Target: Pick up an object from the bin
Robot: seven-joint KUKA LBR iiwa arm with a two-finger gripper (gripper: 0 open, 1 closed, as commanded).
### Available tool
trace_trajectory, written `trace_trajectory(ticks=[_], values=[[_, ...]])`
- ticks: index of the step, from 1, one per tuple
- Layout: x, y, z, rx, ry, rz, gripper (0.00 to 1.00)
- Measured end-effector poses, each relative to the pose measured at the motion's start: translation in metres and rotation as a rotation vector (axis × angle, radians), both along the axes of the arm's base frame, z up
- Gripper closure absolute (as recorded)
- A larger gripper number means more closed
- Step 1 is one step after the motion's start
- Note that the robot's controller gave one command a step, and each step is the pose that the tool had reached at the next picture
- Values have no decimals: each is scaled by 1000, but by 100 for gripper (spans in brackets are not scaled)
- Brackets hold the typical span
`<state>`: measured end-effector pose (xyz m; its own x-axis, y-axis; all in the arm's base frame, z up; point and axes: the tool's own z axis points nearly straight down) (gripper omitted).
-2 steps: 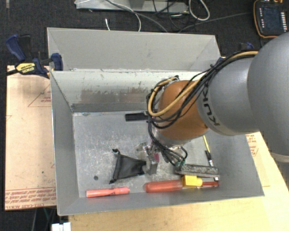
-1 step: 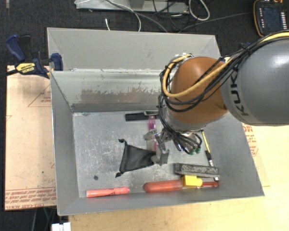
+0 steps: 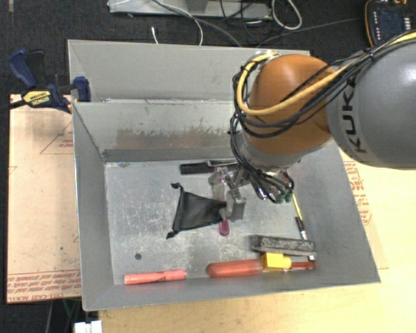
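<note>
**Position of the nearest things.** The pincer [image 3: 230,207] hangs over the right edge of the black cloth [image 3: 193,212], which lies crumpled near the middle of the bin [image 3: 97,207]. A small pink piece [image 3: 224,229] lies just off the cloth's lower right corner, directly under the pincer tip (whether the two touch cannot be told).

**Edges and open room.**
- Left of the cloth, the floor is open as far as the bin's left wall.
- Behind the cloth, a black marker [image 3: 204,166] lies along the foot of the back wall.
- In front of the cloth, near the front wall, lies a pink pen [image 3: 154,277].
- To the cloth's front right lie an orange-handled tool [image 3: 234,269], a yellow block [image 3: 277,261] against it and a grey bar [image 3: 281,243] just behind them.
- Right of the cloth, a thin stick [image 3: 299,222] lies below the arm's cables.

**Pincer state.** How far the pincer stands open cannot be told, nor can a grip on the cloth or the pink piece be confirmed.
</note>
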<state>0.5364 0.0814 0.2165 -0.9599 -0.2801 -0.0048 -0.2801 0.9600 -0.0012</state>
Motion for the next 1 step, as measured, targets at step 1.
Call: trace_trajectory(ticks=[1], values=[[29,-22,-34,1,-4,-25,100]])
